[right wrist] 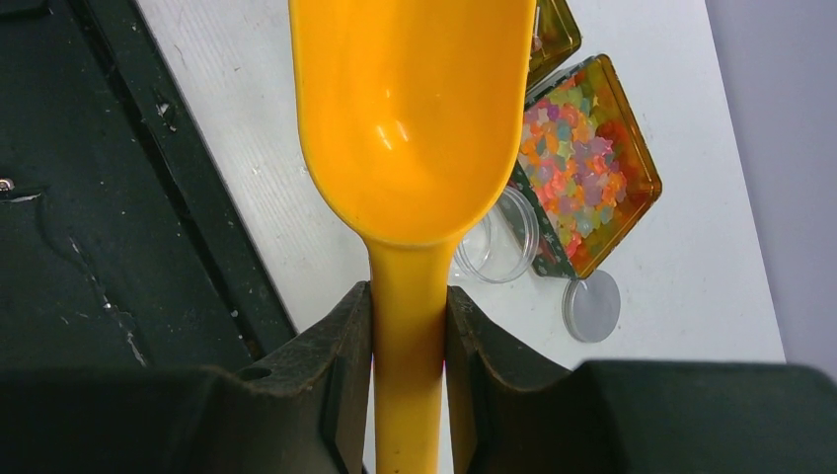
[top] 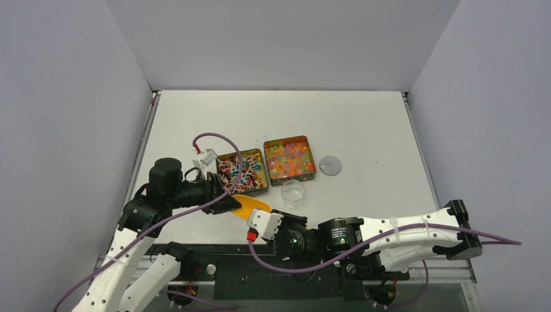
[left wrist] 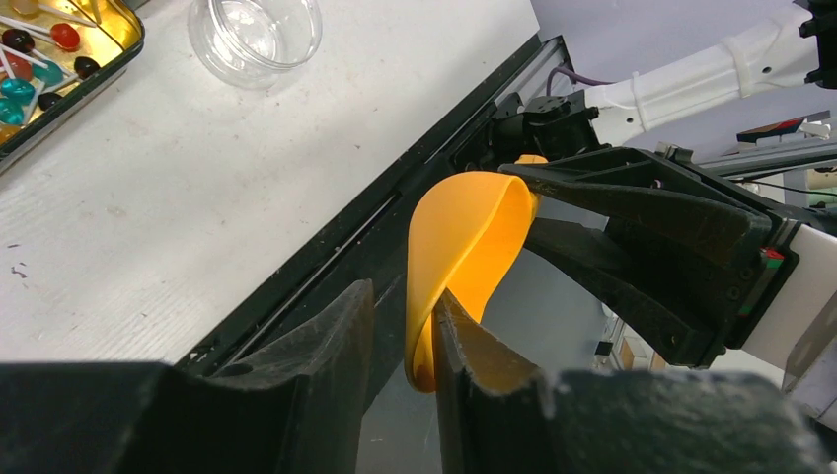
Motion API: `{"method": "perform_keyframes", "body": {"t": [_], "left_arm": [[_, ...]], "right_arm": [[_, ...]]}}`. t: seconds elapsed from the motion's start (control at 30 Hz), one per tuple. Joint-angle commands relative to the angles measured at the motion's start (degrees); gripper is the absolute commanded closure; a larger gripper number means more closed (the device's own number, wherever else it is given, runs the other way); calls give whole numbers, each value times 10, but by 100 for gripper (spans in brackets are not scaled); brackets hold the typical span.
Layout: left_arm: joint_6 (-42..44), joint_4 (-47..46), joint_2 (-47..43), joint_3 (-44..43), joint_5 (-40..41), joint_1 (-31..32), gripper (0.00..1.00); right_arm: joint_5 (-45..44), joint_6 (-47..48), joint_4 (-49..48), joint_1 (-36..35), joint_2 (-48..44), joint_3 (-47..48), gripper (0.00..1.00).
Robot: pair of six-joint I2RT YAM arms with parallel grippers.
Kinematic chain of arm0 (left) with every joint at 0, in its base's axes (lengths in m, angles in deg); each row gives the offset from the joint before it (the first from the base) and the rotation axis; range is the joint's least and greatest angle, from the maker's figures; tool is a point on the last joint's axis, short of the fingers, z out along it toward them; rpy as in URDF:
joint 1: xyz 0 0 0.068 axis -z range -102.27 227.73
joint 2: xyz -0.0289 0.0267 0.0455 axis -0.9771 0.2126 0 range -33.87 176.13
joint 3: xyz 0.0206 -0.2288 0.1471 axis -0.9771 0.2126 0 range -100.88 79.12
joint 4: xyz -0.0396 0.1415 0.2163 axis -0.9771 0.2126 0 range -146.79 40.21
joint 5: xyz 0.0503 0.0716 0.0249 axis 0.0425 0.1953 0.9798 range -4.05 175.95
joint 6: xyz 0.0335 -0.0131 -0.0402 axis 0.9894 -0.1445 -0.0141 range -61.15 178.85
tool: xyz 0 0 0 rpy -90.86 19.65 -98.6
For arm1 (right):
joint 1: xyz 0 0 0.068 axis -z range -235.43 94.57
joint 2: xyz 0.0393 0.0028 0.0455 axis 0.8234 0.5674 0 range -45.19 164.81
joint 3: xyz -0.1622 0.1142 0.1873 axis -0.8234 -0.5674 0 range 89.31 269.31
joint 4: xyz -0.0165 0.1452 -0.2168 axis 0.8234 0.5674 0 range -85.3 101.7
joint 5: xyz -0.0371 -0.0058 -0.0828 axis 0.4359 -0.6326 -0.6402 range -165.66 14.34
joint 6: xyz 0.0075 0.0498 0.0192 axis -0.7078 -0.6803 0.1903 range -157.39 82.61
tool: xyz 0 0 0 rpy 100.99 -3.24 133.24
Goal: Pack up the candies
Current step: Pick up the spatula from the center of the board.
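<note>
Right claw (right wrist: 408, 296): pressed onto the handle of the orange scoop (right wrist: 410, 128), one finger on each side. The handle end is hidden below the fingers, and the bowl tip is cut off by the frame top.

Left claw (left wrist: 405, 296): narrowly spread round the bowl's lip. The lip touches one finger; a dark gap shows at the other. From above, both claws' fingers are hard to make out under their housings.

Scoop sits over the near edge of the worktop (top: 364, 123), left of centre.

Candies (top: 290, 158) lie in two open tins near mid-worktop:
- gummies (right wrist: 582, 168) in the right tin (top: 295, 179)
- lollipops (top: 242, 172) in the left tin (top: 245, 192), which is mostly hidden behind the scoop in the right wrist view

Clear cup (right wrist: 498, 242) is just nearside of the right tin, with the lid (right wrist: 590, 306) just to that tin's right.
</note>
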State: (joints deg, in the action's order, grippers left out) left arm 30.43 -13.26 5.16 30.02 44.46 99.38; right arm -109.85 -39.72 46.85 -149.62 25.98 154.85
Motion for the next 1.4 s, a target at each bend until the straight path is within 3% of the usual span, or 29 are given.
{"method": "perform_keyframes", "body": {"t": [0.0, 0.13, 0.23, 0.4, 0.7, 0.83, 1.37], "left_arm": [[6, -19, -6, -1, -21, 1, 78], [8, -23, -5, 1, -34, 1, 87], [9, -26, -7, 1, -44, 1, 100], [-6, -43, -27, 11, -55, 1, 100], [-86, -99, -72, 44, -53, 1, 100], [-121, -132, -80, 61, -64, 1, 100], [-161, -172, -82, 73, -102, 1, 100]], "right_arm": [[-3, -4, -18, -7, 1, 9, 100], [1, -5, -25, -8, 1, 9, 100], [0, -7, -31, -11, 0, 6, 100], [-6, -11, -47, -12, -13, -3, 100], [-17, -4, -78, -25, -55, -28, 64], [-26, 2, -87, -35, -68, -43, 52], [-62, 57, -188, -58, -176, -131, 48]]}}
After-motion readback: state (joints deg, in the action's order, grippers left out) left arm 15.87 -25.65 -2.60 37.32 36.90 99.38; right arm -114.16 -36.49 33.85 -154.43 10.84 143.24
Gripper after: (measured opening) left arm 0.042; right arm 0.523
